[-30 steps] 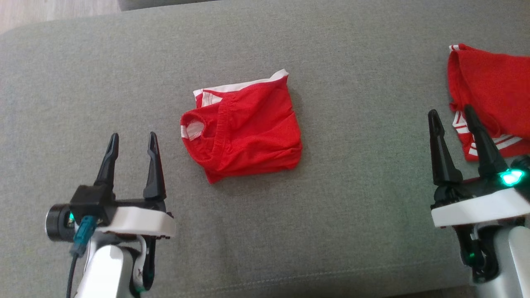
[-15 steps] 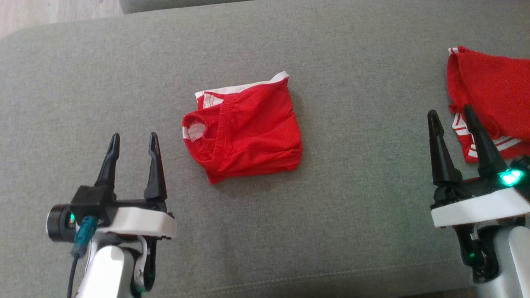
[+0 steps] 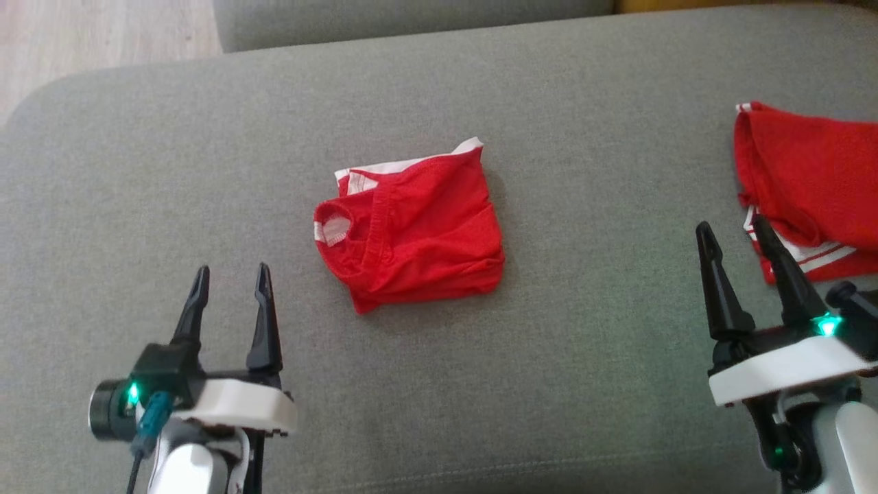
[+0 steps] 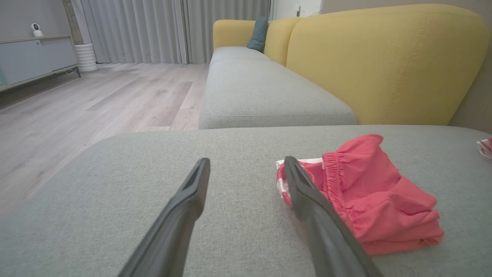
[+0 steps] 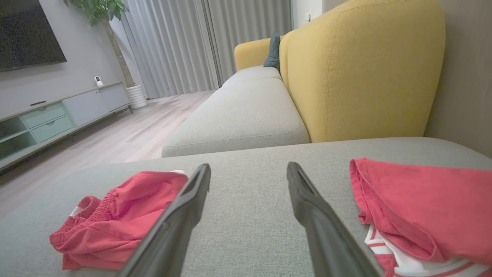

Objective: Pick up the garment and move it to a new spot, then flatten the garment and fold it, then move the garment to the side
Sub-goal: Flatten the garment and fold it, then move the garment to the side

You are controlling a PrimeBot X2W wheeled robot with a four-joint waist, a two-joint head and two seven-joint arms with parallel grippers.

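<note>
Two pincers spread wide and empty, one folded red fabric garment with white trim [image 3: 418, 233] at mid-seat.
My left pincer [image 3: 232, 269] and right pincer [image 3: 731, 224] hover near the front edge of the grey fabric sofa seat [image 3: 583, 343]. The garment lies well clear of every edge, and a second red garment [image 3: 809, 185] sits at the right edge. I judge the cloth light, limp and prone to sliding apart in layers. I would pinch the thick gathered waistband [image 3: 374, 226] on its left side, so the folds lift together.

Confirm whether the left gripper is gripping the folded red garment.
No: the left gripper hangs open beside the folded red garment, with bare grey cushion between them.
</note>
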